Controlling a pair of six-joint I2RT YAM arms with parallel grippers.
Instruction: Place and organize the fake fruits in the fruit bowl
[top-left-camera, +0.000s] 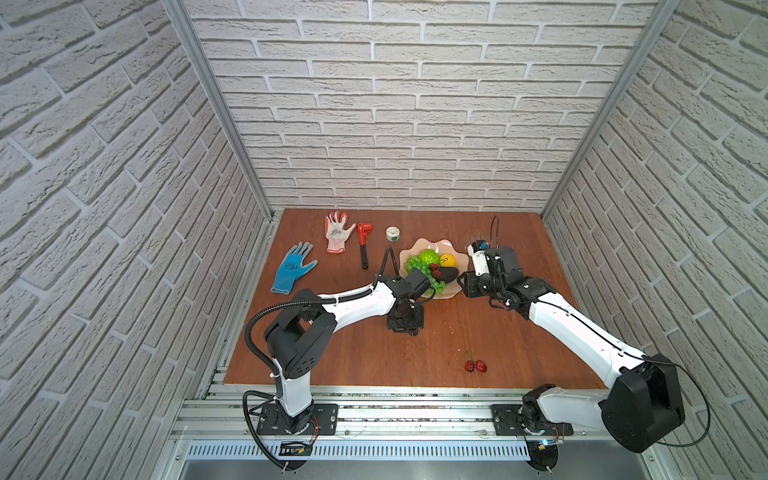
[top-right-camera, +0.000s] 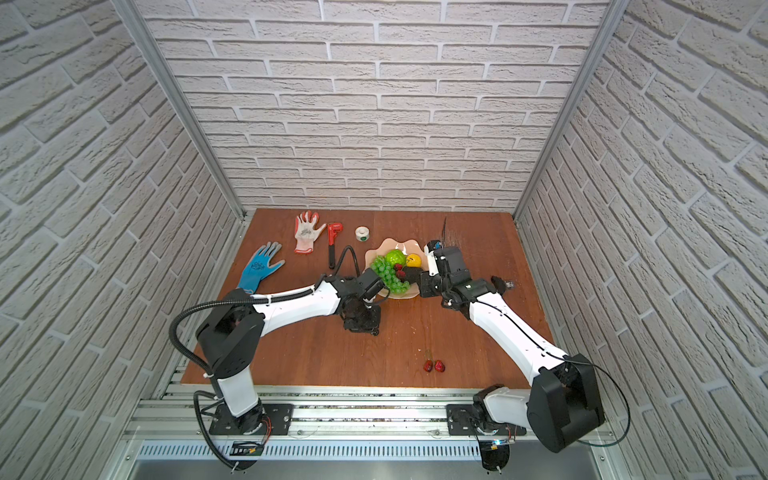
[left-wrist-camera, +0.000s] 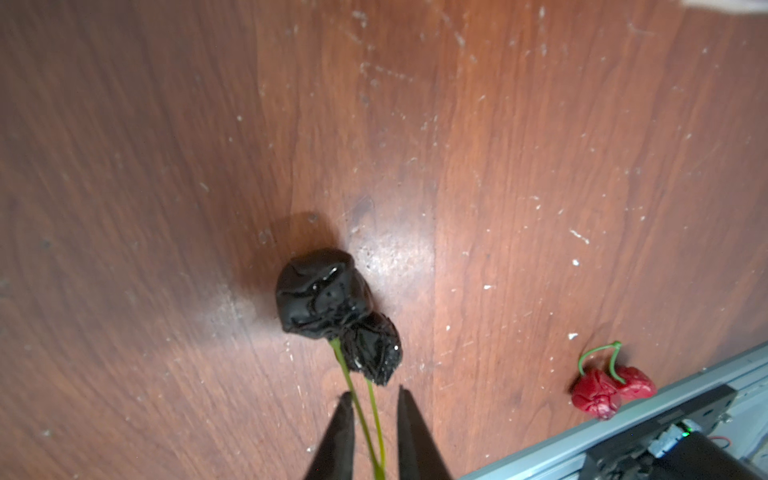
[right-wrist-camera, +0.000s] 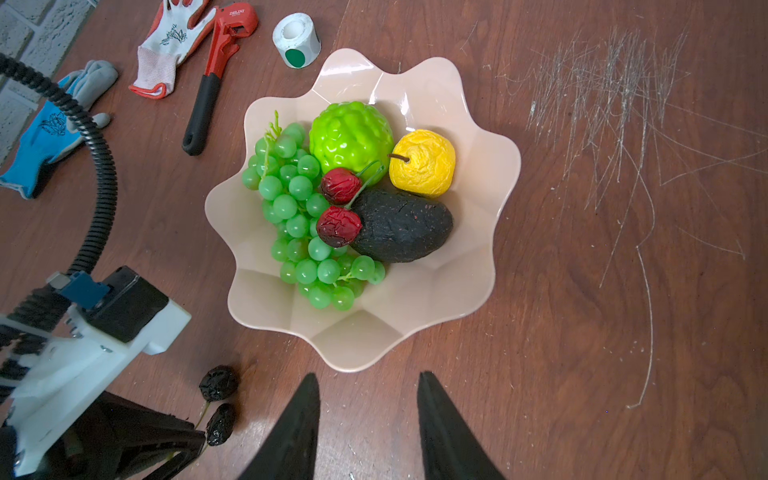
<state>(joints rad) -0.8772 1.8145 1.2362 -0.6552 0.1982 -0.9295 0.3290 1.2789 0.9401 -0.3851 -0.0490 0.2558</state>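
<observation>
Clock = table (top-left-camera: 332, 357) seen from above, 12 at the far wall.

Nearest, approx 5 o'c by the front edge: red cherry pair (top-left-camera: 476, 366), loose on the wood, stems joined, nothing touching it.

Just 6 o'c of centre: L gripper (left-wrist-camera: 372, 390), pointing down at the table. Black cherry pair (left-wrist-camera: 328, 295) hangs just above the wood right at its tips, and both green stems run btwn the two fingers. The jaws stand a little apart w/ a narrow gap, and they hold the stems. This pair is outside the bowl, near 7 o'c of its rim.

Next, approx 1 o'c of centre: fruit bowl (right-wrist-camera: 465, 257), pale pink, wavy rim, upright.
- grape bunch (right-wrist-camera: 291, 208): 9 o'c side, trailing round to 6
- bumpy green ball (right-wrist-camera: 351, 135): 12 o'c
- lemon (right-wrist-camera: 424, 162): 2 o'c
- avocado (right-wrist-camera: 403, 226): 4 o'c, on its side
- dark-red cherry pair (right-wrist-camera: 338, 226): mid-bowl, on top, btwn grapes & avocado

R gripper (right-wrist-camera: 365, 376): at the bowl's 4 o'c, just outside the rim. Jaws are wide apart w/ nothing btwn them.

Farthest:
- tape roll (top-left-camera: 392, 233): near the bowl's 11 o'c
- red wrench (top-left-camera: 364, 245): beside the tape roll, 9 o'c side
- white-red glove (top-left-camera: 338, 232): 9 o'c of the wrench
- blue glove (top-left-camera: 293, 268): table's 9–10 o'c edge
</observation>
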